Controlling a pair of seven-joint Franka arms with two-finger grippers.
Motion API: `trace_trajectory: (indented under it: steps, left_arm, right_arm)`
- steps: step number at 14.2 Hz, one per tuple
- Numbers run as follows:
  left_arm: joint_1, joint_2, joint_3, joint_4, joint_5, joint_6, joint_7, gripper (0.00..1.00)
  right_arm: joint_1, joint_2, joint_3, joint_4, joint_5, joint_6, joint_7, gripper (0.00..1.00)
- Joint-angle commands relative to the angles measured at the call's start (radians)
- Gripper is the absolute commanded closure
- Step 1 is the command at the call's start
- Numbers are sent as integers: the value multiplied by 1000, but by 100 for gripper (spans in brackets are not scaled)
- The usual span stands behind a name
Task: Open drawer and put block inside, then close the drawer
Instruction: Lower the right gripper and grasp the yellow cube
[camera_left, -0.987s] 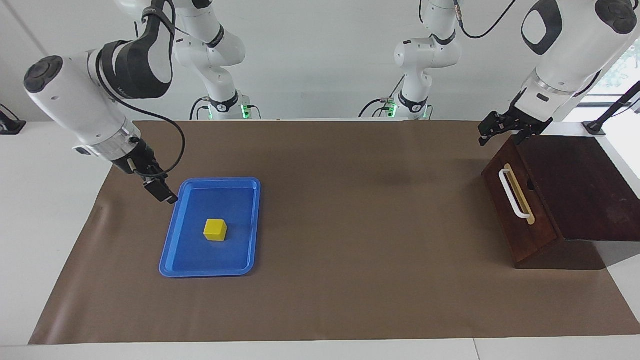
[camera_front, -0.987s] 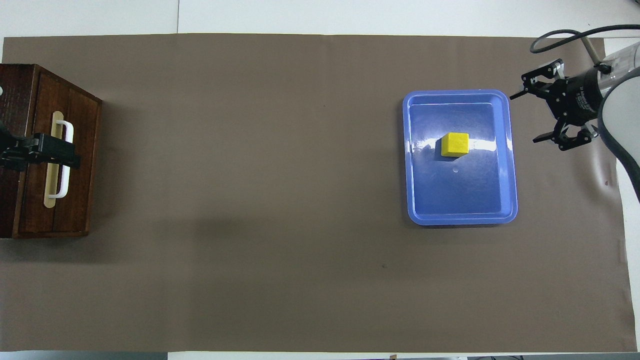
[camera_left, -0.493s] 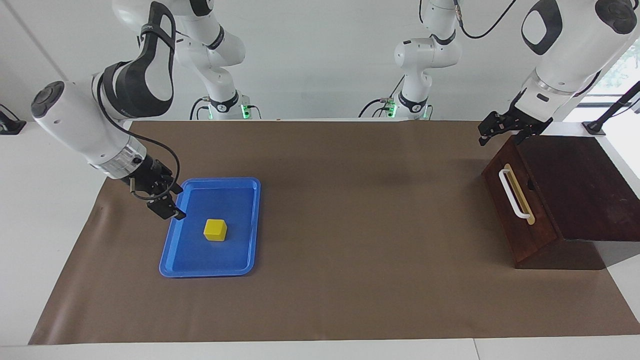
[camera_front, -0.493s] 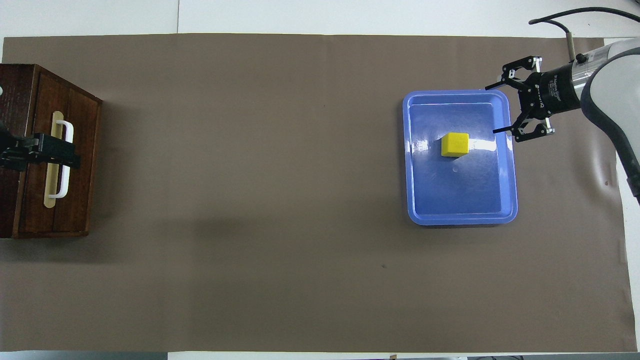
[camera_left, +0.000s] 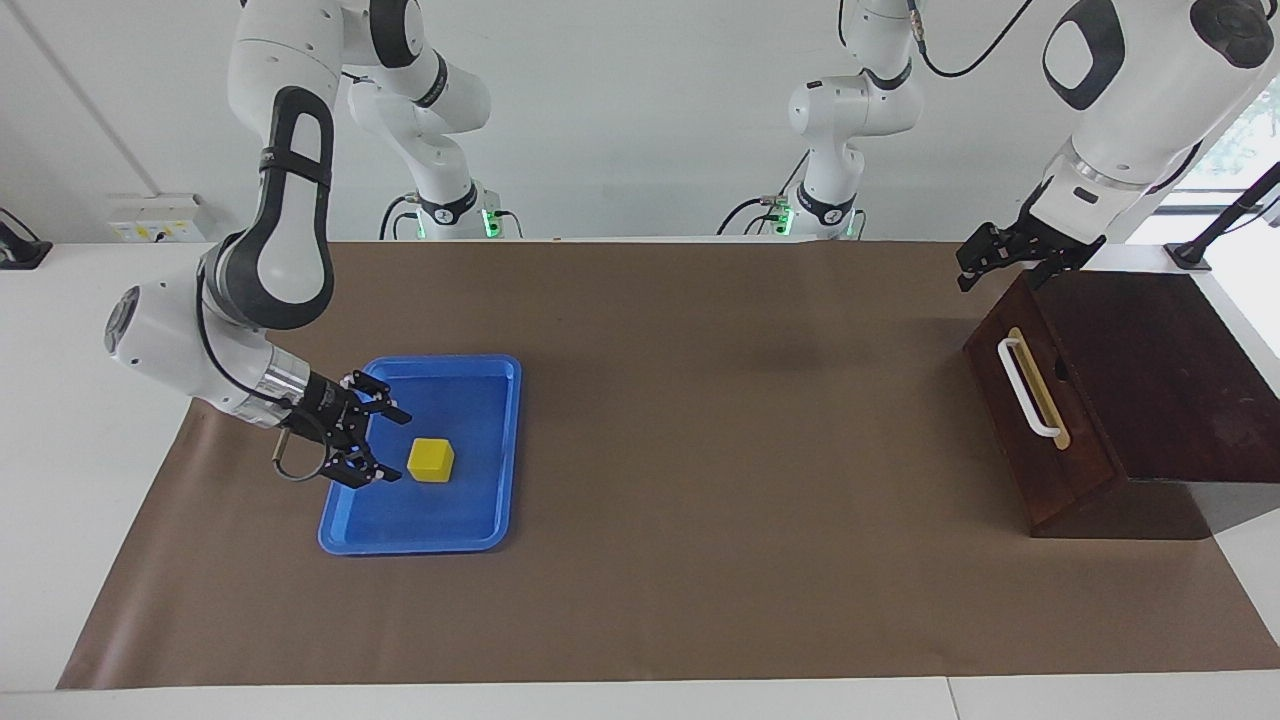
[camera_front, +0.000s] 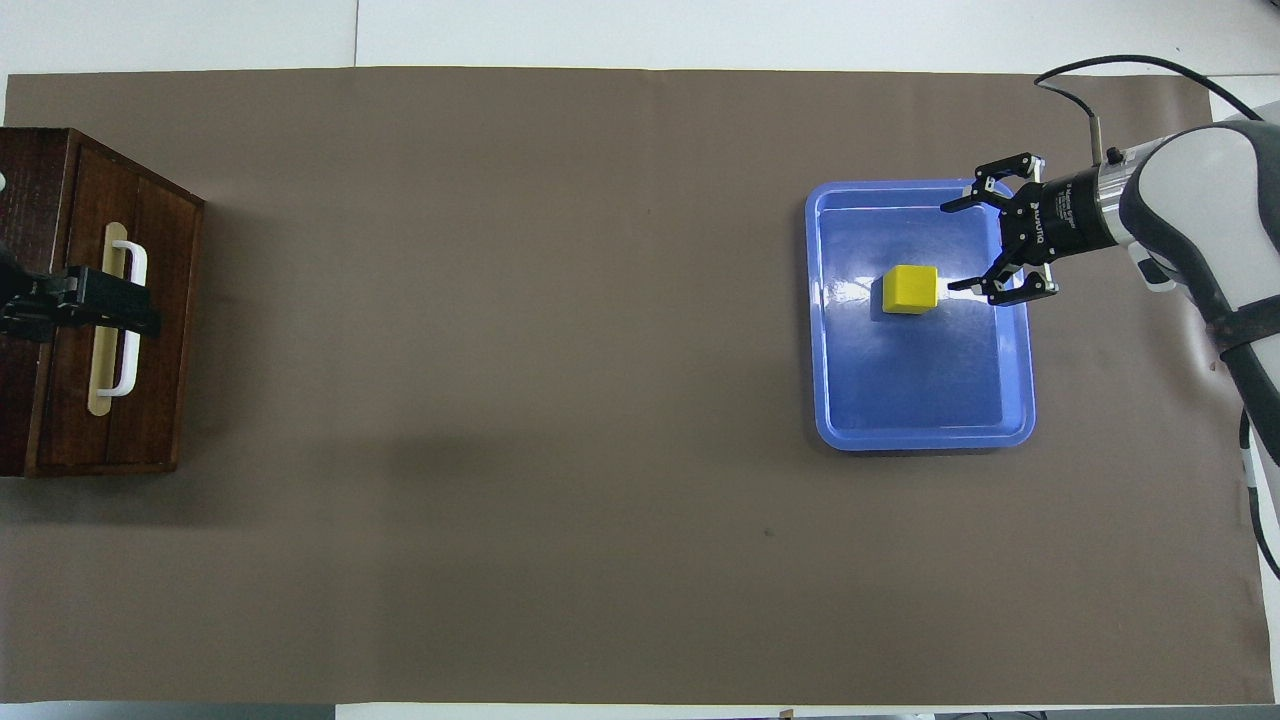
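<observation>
My right gripper (camera_left: 392, 446) is low over the blue tray (camera_left: 485, 520), at the edge toward my right arm's end of the table. Its fingers are spread wide and point sideways at the block (camera_left: 431, 460), holding nothing. The finger (camera_front: 962, 286) nearer to me has its tip just beside the block (camera_front: 910, 288), and I cannot tell whether it touches it; the other finger reaches over bare tray floor farther from me, well short of the block.

The block sits flat on the tray (camera_front: 1000, 437) floor, about midway along the tray's length, free of any grip.

My left gripper (camera_left: 985, 262) hangs above the upper corner of the drawer (camera_left: 1040, 420) box at my left arm's end of the table. It holds nothing and appears clear of the wood; its fingers stand apart. From overhead, the left gripper (camera_front: 140, 318) covers the middle of the handle (camera_front: 126, 318), but the facing view shows it raised above the box, well apart from the handle (camera_left: 1027, 389).

The drawer (camera_front: 110, 310) is shut, its front flush with the box, and the white handle sits on its tan strip facing the middle of the table.

The tray and the box are well apart, with bare brown mat (camera_left: 720, 480) between them.
</observation>
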Motion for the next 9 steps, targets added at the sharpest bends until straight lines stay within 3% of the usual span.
trace_trajectory:
  steps: [1,6,9]
  left_arm:
    - [-12,-9,1,3,2,17,3,0]
    - [2,-19,5,-31,20,80,-1,0]
    - [-36,-30,-5,-104,172,219,-6,0]
  right_arm:
    - [-8,-25,5,-49,34,22,16,5]
    - [-25,-28,5,-107,90,45,11,4]
    - [-25,-29,5,-130,111,54,8,3]
